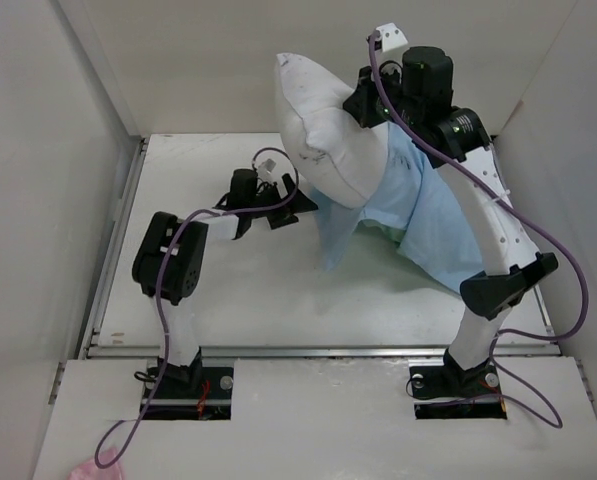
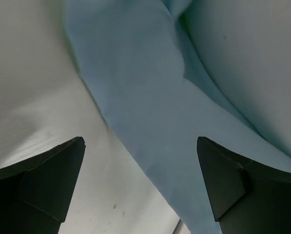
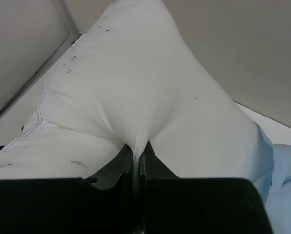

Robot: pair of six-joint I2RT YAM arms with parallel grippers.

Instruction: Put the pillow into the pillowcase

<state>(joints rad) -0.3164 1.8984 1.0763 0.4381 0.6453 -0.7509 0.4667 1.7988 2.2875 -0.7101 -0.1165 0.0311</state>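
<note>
The white pillow (image 1: 323, 125) is lifted at the back of the table, tilted, its lower end in the mouth of the light-blue pillowcase (image 1: 433, 215). My right gripper (image 1: 363, 108) is shut on a pinch of the pillow's fabric (image 3: 135, 97) and holds it up; the pillowcase shows at the right edge (image 3: 281, 175). My left gripper (image 1: 296, 205) is open and empty, low by the pillowcase's left edge. In the left wrist view the blue cloth (image 2: 150, 97) hangs just ahead between the spread fingers (image 2: 48, 170), and the pillow (image 2: 252, 58) is at upper right.
White enclosure walls (image 1: 48, 150) close in on the left, back and right. A metal rail (image 1: 318, 350) runs along the table's near edge. A purple cable (image 1: 568, 270) loops off the right arm.
</note>
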